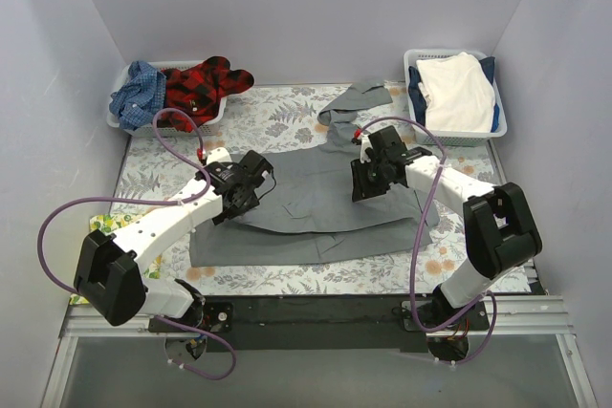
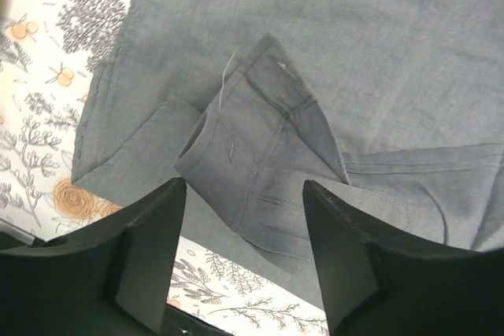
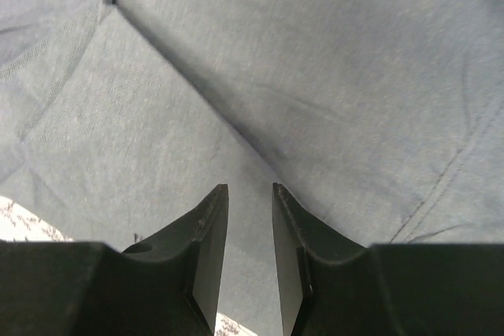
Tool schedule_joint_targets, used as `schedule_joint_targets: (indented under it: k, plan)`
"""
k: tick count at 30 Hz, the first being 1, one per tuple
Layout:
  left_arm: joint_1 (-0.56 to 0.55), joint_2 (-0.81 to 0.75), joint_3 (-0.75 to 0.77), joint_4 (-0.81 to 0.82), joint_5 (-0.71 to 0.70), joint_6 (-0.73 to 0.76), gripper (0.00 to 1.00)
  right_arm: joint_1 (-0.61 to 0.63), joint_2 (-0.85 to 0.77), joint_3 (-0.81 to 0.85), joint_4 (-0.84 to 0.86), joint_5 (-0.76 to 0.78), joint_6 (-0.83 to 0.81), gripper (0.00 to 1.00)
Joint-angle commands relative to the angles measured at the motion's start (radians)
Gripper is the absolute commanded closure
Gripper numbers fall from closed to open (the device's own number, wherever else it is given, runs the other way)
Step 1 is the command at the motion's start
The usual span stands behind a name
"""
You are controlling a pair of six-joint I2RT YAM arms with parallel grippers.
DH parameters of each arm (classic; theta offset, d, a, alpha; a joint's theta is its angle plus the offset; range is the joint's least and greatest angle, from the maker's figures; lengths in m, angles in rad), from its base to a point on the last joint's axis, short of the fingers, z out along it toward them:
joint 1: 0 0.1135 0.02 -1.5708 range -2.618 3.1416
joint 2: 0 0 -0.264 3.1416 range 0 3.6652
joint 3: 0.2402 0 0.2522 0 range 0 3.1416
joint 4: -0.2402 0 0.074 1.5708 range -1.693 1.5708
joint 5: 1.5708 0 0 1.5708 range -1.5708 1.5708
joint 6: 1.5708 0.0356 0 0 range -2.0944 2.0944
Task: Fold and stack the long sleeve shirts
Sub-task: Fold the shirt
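Note:
A large mid-grey shirt (image 1: 316, 203) lies spread flat on the fern-print table cover (image 1: 263, 121), with one part (image 1: 359, 100) trailing toward the back. In the left wrist view its folded sleeve cuff (image 2: 252, 155) rests on the shirt body near the hem. My left gripper (image 1: 256, 179) (image 2: 244, 194) hovers just above that cuff, open, with nothing between its fingers. My right gripper (image 1: 368, 179) (image 3: 250, 194) hangs over the shirt's right part, its jaws a narrow gap apart and empty, grey cloth (image 3: 315, 92) below. A red-black plaid shirt (image 1: 206, 83) and a blue checked one (image 1: 137, 93) lie heaped at the back left.
The plaid and checked shirts sit in a white basket (image 1: 117, 119). Another white basket (image 1: 499, 126) at the back right holds white cloth (image 1: 457, 93) and dark blue cloth. A yellow printed cloth (image 1: 113, 224) peeks out by the left arm. Pale walls enclose three sides.

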Motion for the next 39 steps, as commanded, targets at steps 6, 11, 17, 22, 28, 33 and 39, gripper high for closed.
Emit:
schedule_joint_targets:
  k: [6,11,17,22,28,33,39]
  plan:
    - [-0.002,-0.024,0.036,-0.258,-0.095,-0.243,0.32,0.002,0.101,0.035,-0.122,-0.092,-0.054,0.64]
    - [-0.001,-0.065,0.03,-0.229,-0.083,-0.211,0.25,-0.01,0.119,0.006,-0.167,0.005,-0.026,0.65]
    - [0.015,0.022,-0.003,0.034,0.127,0.025,0.21,-0.038,0.118,0.003,-0.165,0.028,-0.008,0.65]
    - [0.073,0.156,-0.006,0.087,0.209,0.113,0.22,-0.036,0.124,0.013,-0.156,0.017,-0.006,0.65]
    - [0.173,0.195,-0.017,0.264,0.325,0.243,0.28,-0.036,0.118,0.01,-0.158,0.023,-0.003,0.65]
    - [0.177,0.261,-0.016,0.27,0.413,0.296,0.4,-0.038,0.111,0.016,-0.159,0.043,-0.002,0.65]
    - [0.177,0.271,-0.038,0.268,0.42,0.357,0.61,-0.036,0.121,0.032,-0.165,0.052,0.001,0.65]
